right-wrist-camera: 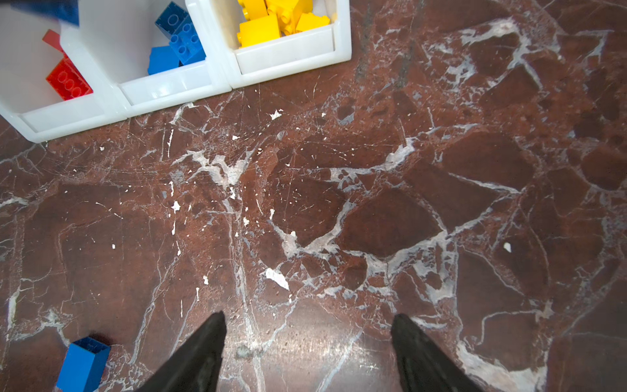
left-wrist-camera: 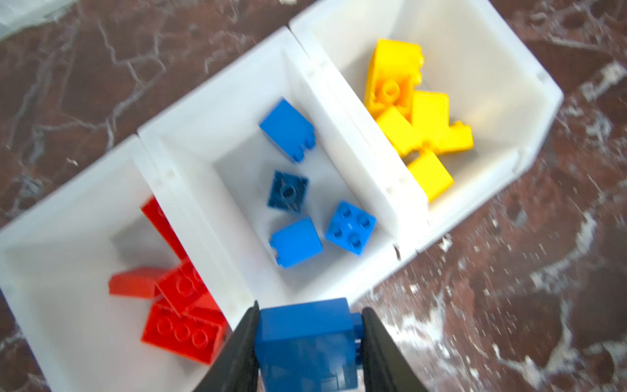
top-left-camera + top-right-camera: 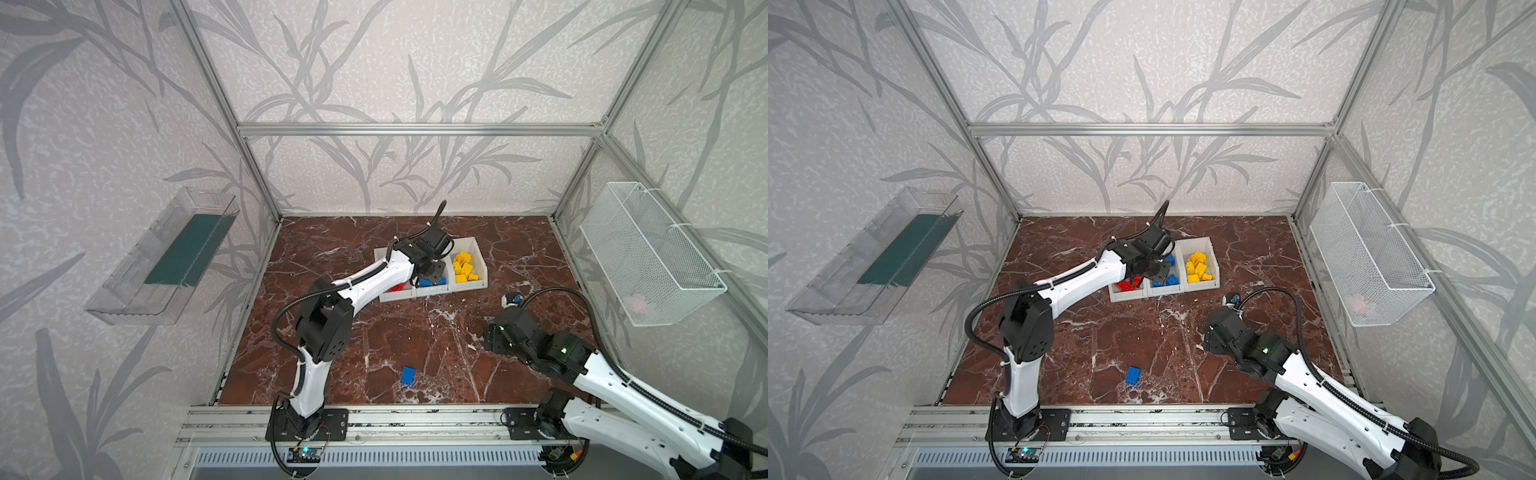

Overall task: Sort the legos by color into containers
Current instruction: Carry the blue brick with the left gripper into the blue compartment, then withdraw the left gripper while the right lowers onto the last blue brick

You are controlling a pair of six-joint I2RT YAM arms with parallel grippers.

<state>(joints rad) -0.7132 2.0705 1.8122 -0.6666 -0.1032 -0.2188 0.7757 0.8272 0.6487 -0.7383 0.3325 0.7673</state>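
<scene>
**Item 1, blue brick** [image 2: 305,342]: clamped btwn both jaws of the left tool [image 2: 310,307]. Held in the air just over the near rim of the middle bin [image 2: 203,112], not yet dropped.

**Item 2, middle bin contents:** 4 blue bricks [image 2: 296,242] seen, no other colour mixed in.

**Item 3, red bin** [image 2: 51,254]: touching the middle bin on one side. Red bricks [image 2: 183,315] only, qty approx 4.

**Item 4, yellow bin** [image 2: 492,85]: touching the middle bin on the opp. side. Yellow bricks [image 2: 417,122] only, heaped, count unclear.

**Item 5, loose blue brick** [image 3: 407,376]: lying on the counter [image 3: 415,332], well apart from the middle bin, toward the arm bases. Only stray seen in both top views.

**Item 6, right tool** [image 1: 308,317]: jaws wide apart, nothing in them. Hovers over bare counter, apart from the middle bin on its yellow-bin side.

**Status, est.:** sorting nearly done. Left to do: release the held brick into the middle bin, then fetch the stray & bin it w/ the blues.
</scene>
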